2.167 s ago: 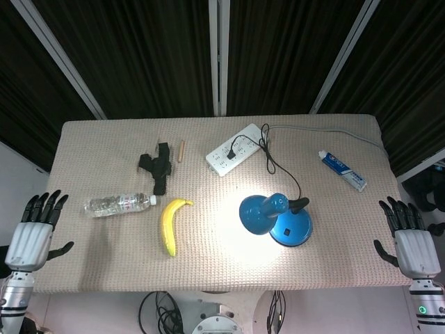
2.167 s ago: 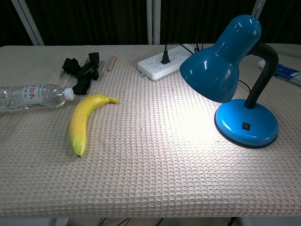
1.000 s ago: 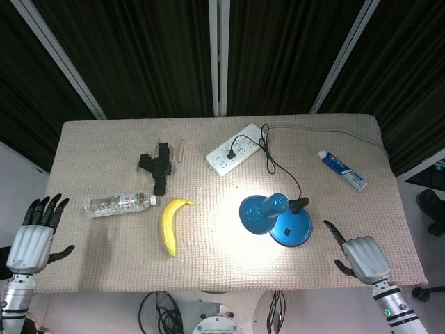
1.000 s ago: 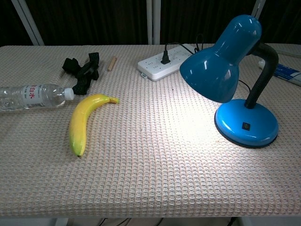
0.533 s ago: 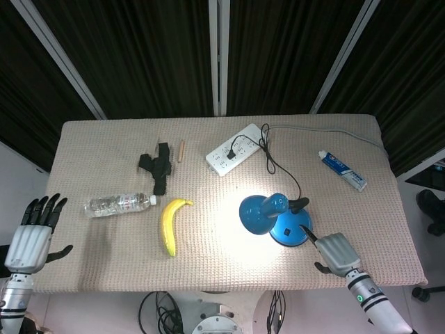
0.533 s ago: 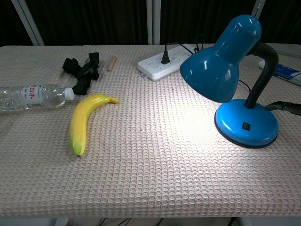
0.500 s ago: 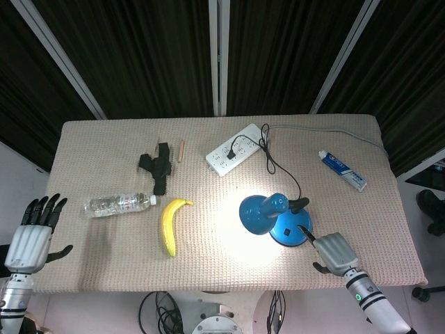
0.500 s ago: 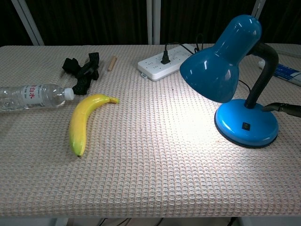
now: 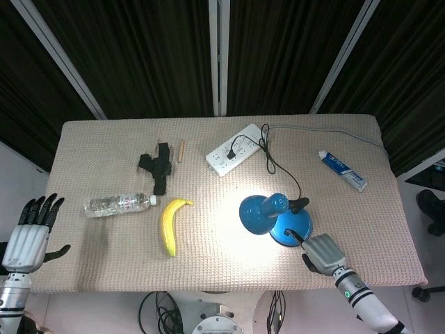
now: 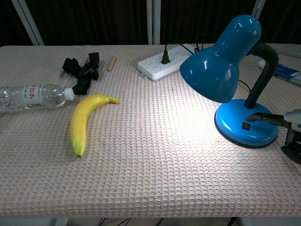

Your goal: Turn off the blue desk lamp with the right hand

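Observation:
The blue desk lamp [image 9: 260, 215] stands right of the table's middle and is lit, throwing a bright patch on the cloth. Its shade [image 10: 216, 66] leans left over the round base [image 10: 235, 129], which carries a small black switch [image 10: 245, 125]. My right hand [image 9: 323, 254] is at the base's near right side, mostly curled, with one finger [image 10: 261, 117] stretched out over the base. The fingertip lies just right of the switch; contact cannot be told. My left hand [image 9: 28, 236] hangs off the table's left edge, fingers spread, holding nothing.
A banana [image 9: 170, 224] and a water bottle [image 9: 118, 203] lie left of the lamp. A white power strip [image 9: 233, 149] with the lamp's cord sits behind it. A toothpaste tube [image 9: 342, 170] is at the back right, a black strap [image 9: 157, 167] and a wooden stick [image 9: 181, 150] at the back left.
My right hand has come in from the table's right edge to the lamp base, one finger now reaching over it. The lamp stays lit. The left hand has barely moved.

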